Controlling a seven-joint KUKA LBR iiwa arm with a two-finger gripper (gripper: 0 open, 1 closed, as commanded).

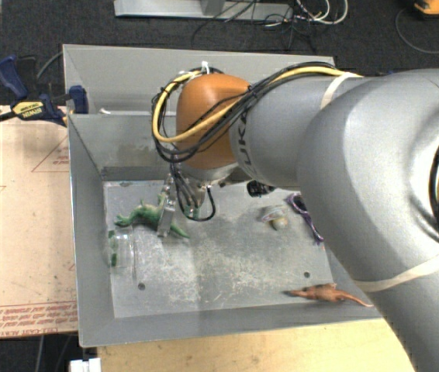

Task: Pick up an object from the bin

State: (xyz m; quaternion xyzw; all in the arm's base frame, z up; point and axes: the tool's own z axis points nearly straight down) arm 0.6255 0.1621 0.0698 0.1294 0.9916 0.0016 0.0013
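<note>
1. The big grey arm [359,153] is reaching in from the right and is hiding much of the bin's right side.
2. The grey metal bin [88,208] is sitting over a dark floor [49,14] where loose wires [312,6] are lying. Its bottom is looking scratched.
3. The orange cover [204,122] on the wrist is hanging over the back of the bin, with yellow and black cables looping around it.
4. The gripper [174,211] is pointing down at the tail end of a green toy dinosaur [143,218], which is lying in the left middle of the bin. Whether the gripper is open or closed cannot be told.
5. An orange toy dinosaur [328,293] is lying at the front right, well apart.
6. A see-through plastic thing [120,250] is lying near the left wall.
7. A purple strip [305,215] and a small pale lump [276,220] are lying to the right.
8. Black letters [240,134] are showing on the arm, partly hidden by the cables and too hard to read.
</note>
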